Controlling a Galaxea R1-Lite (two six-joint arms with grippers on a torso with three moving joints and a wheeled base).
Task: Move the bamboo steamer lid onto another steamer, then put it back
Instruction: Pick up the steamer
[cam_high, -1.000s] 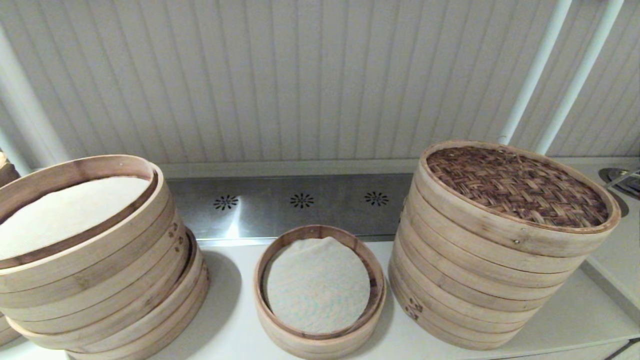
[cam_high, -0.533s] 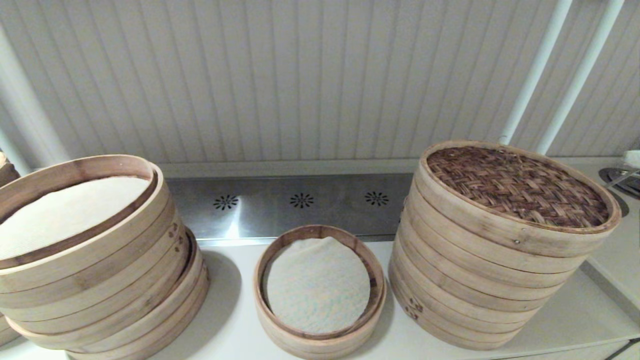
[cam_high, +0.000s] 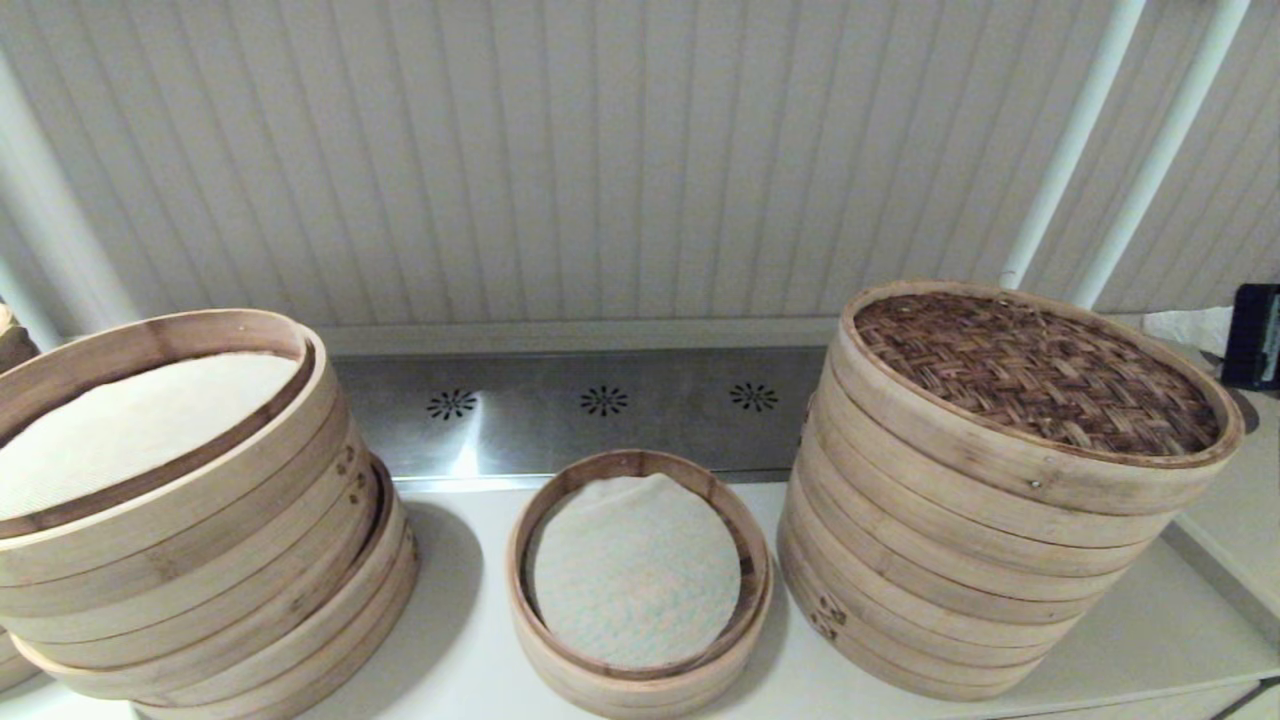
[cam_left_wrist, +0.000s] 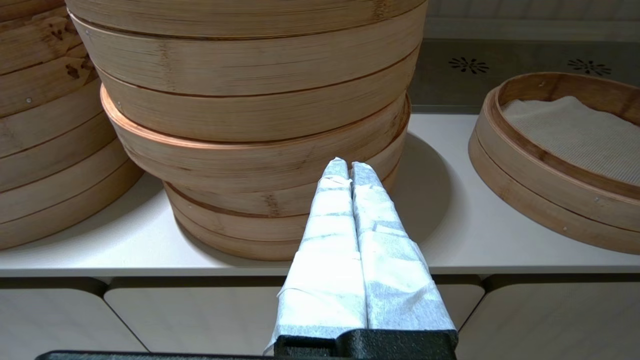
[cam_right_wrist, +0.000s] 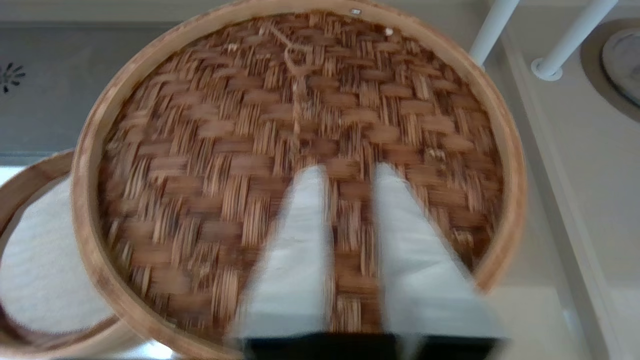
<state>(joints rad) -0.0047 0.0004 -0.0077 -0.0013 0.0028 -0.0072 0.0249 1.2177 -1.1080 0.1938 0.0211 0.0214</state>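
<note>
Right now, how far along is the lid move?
Nothing done yet: the bamboo steamer lid sits on the tall stack. In hand: right gripper, open, above the lid. Left gripper shut, by the leaning stack. Left: both transfers; single steamer uncovered.

Your left gripper (cam_left_wrist: 348, 167) has two long tapering fingers (cam_left_wrist: 325, 240), each wrapped in white, creased, papery cloth, rising from a black textured base. Your right gripper (cam_right_wrist: 347, 172) looks built the same: white-wrapped fingers (cam_right_wrist: 292, 250) on a black base, though blur hides the wrap's texture. Beside the bamboo steamer lid (cam_high: 1040, 370), a black block with white wrapping shows, probably that gripper.
</note>
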